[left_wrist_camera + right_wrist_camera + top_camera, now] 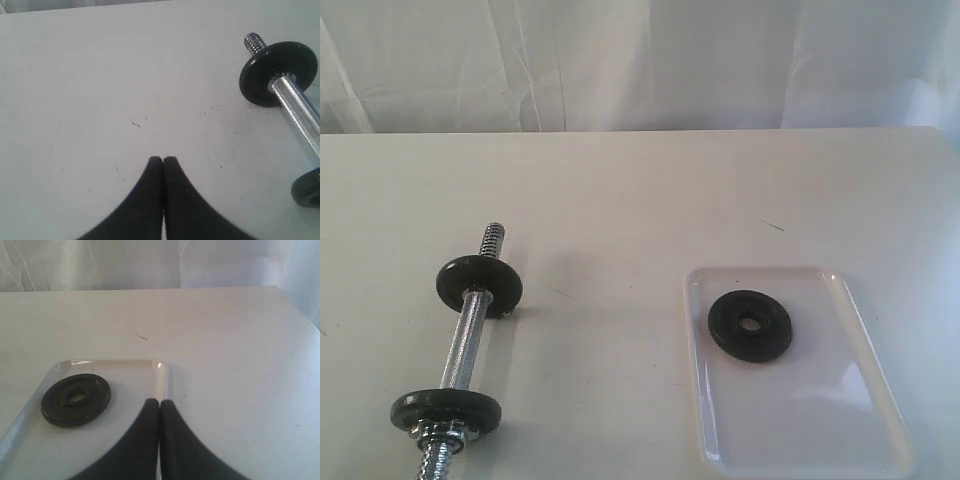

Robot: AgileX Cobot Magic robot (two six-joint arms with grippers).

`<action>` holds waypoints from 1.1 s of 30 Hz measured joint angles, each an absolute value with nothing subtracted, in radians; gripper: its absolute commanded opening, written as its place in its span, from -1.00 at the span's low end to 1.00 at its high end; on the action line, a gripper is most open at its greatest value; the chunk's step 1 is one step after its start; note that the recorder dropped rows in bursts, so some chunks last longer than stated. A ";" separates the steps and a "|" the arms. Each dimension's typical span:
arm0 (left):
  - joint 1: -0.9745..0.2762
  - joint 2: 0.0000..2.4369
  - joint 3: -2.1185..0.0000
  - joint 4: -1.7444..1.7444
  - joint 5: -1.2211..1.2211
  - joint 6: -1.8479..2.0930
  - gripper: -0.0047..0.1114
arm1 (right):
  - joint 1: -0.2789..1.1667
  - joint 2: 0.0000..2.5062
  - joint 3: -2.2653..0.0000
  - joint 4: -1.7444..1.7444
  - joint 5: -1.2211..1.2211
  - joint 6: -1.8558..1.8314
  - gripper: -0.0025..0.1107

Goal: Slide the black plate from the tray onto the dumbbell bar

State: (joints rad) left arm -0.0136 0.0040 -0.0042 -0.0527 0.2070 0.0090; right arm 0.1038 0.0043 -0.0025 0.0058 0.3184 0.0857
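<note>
Exterior view: the black plate [750, 325] lies flat in the tray [800, 410], well apart from the dumbbell bar [465, 345] on the left. Left wrist view alone shows the left gripper [163, 160], pressed together, empty. Right wrist view: the right gripper [159, 403], likewise closed and empty, well away from the black plate.

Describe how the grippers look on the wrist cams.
The left gripper and right gripper look alike: two matte black fingers each, broad at the base, curving in to narrow rounded tips. No cables or markings show. The arms themselves appear in no view.
</note>
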 measured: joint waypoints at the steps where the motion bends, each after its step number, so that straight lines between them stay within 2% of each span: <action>1: -0.014 0.004 -0.004 -0.053 0.207 0.009 -0.92 | 0.104 0.004 -0.002 0.006 0.318 0.086 -0.96; 23: -0.014 0.004 -0.004 -0.038 0.200 0.075 -0.92 | 0.104 0.004 -0.002 0.006 0.320 0.087 -0.96; 33: -0.014 0.003 -0.004 -0.035 -0.175 0.291 -0.92 | 0.104 0.004 -0.002 0.006 0.320 0.087 -0.96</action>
